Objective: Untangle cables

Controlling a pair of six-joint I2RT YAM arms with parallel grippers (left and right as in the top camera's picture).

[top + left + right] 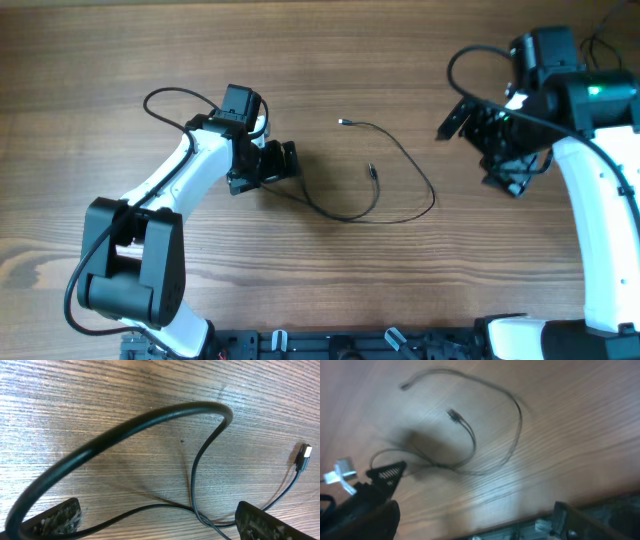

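The thin dark cables [400, 160] lie in a loose loop on the wood table, mid-right of centre, with one plug end [342, 122] at the top and another [371, 170] inside the loop. My left gripper [283, 163] is low at the loop's left tail. In the left wrist view its fingers [160, 525] are open, with two crossing strands [197, 512] on the table between them. One strand arcs up close to the lens, and a plug [303, 456] lies at the right. My right gripper [480, 150] is raised, open and empty [475, 505], apart from the cables [515, 425].
The left arm's thick black cable [165, 97] loops at the upper left, and the right arm's cable [462, 58] loops at the upper right. A black rail [350, 345] runs along the table's front edge.
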